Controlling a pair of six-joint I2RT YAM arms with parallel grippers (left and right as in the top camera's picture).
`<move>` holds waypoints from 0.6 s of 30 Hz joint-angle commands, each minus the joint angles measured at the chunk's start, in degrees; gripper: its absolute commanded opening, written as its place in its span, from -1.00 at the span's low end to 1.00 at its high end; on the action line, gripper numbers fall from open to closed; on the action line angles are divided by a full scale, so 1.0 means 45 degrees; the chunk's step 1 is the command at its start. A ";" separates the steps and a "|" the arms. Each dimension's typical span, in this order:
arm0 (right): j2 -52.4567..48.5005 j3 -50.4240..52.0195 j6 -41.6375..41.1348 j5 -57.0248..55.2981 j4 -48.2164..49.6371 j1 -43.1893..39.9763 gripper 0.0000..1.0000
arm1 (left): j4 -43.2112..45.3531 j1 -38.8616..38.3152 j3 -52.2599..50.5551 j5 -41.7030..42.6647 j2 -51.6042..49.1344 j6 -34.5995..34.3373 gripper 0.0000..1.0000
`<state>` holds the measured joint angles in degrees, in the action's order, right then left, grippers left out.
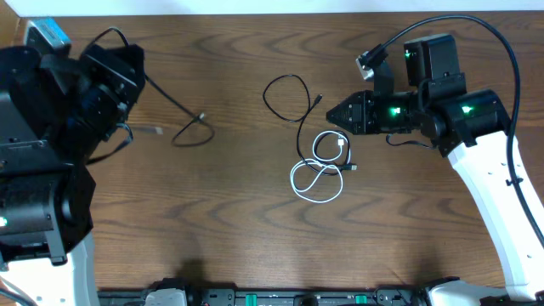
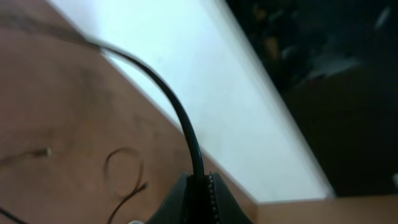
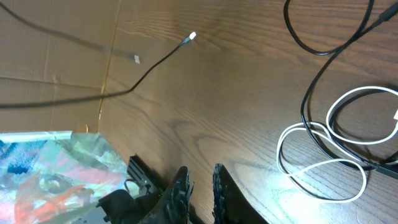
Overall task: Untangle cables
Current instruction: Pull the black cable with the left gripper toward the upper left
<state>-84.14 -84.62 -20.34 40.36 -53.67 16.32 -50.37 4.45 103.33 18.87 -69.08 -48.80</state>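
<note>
Left jaws can't be made out from overhead, buried under the left arm [image 1: 85,85]. Right jaws point left over the middle of the surface [image 1: 238,238], nearly pressed together and holding nothing, just right of the tangle. One black cable [image 1: 201,116] runs from the left arm out over the surface, with a loop and plug end hanging free, well apart from the rest. The second black cable [image 1: 285,77] loops at centre and runs down into the coiled white cable [image 1: 294,178]; the two cross and touch.

Left wrist: jaws pinching the black cable [image 2: 181,114], which arcs up and away from them. The picture is blurry. A faint cable loop lies further off on the surface [image 2: 62,112]; which cable it is can't be told.

Right wrist: fingers [image 3: 180,186] sit close together with only a slim gap and nothing between them. The white cable [image 3: 281,140] lies coiled at right with the second black cable [image 3: 304,112] threading across it. The first black cable [image 3: 163,63] stretches across the upper left, plug tip up.
</note>
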 commanded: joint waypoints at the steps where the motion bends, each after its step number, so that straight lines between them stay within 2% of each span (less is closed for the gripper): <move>1: 0.0219 -0.0073 0.0160 0.0005 -0.0044 0.0063 -0.82 | 0.0967 0.0058 0.0233 -0.1190 -0.0092 -0.0612 -0.85; 5: 0.0219 -0.0073 0.0160 -0.0248 -0.0126 0.0063 -0.84 | 0.1443 0.0058 0.0233 -0.3143 -0.0272 -0.0607 -0.85; 12: 0.0219 -0.0073 0.0160 -0.1574 -0.0651 0.0063 -0.86 | 0.1574 0.0058 0.0233 -0.3186 -0.0214 -0.0544 -0.85; 15: 0.0219 -0.0073 0.0160 -0.2001 -0.0656 0.0063 -0.85 | 0.2453 0.0053 0.0233 -0.2662 -0.0442 0.0729 -0.86; 18: 0.0219 -0.0073 0.0155 -0.2375 -0.0593 0.0063 -0.83 | 0.3706 0.0053 0.0248 -0.1175 -0.0913 0.2152 -0.85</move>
<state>-84.14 -84.62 -20.32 32.91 -56.40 16.32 -38.06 4.45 103.35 7.20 -70.91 -47.70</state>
